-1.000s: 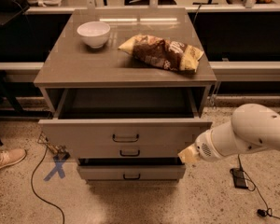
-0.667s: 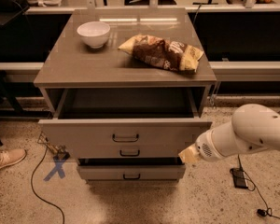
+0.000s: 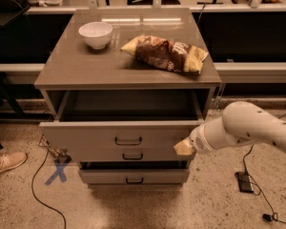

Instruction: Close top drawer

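The top drawer (image 3: 119,133) of the grey-taupe cabinet is pulled out, and its dark inside shows empty. Its flat front panel carries a small dark bar handle (image 3: 128,140). My gripper (image 3: 183,148) sits at the right end of the drawer's front panel, at or just below its lower edge, with the white arm (image 3: 248,125) reaching in from the right. I cannot tell whether it touches the panel.
A white bowl (image 3: 96,34) and a brown chip bag (image 3: 168,54) lie on the cabinet top (image 3: 76,68). Two lower drawers (image 3: 133,176) are below. A shoe (image 3: 5,162) is at the left, with cables and a blue floor mark (image 3: 57,171) nearby. A black adapter (image 3: 244,182) is at the right.
The arm and gripper have moved a little left and up, closer to the right end of the drawer front. The drawer has not visibly moved.
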Available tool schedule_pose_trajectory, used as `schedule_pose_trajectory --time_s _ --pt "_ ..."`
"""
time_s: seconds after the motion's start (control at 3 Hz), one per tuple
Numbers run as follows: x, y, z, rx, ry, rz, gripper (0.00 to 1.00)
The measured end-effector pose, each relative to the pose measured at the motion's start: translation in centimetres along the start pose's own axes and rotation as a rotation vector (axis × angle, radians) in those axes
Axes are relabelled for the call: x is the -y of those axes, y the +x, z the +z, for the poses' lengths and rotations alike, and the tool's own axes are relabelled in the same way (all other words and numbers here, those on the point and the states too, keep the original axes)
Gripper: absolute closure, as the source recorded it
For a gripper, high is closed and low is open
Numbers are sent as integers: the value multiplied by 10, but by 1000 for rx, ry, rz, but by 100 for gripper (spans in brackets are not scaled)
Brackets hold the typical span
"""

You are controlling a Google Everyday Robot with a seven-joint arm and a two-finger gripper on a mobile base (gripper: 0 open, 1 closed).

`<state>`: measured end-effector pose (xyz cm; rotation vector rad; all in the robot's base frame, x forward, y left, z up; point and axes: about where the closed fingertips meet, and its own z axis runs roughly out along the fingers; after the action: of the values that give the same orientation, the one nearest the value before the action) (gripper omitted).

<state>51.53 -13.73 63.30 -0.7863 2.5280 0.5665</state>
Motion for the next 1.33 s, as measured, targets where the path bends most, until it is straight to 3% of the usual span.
schedule_pose_trajectory --time_s 0.33,0.67,1.0,1.33 --pt "16 -35 21 67 0 -31 100" --pt "20 -45 25 99 -2 -36 100" --pt "30 -80 35 200 -6 -55 100" --pt "35 -101 40 255 -13 -71 100"
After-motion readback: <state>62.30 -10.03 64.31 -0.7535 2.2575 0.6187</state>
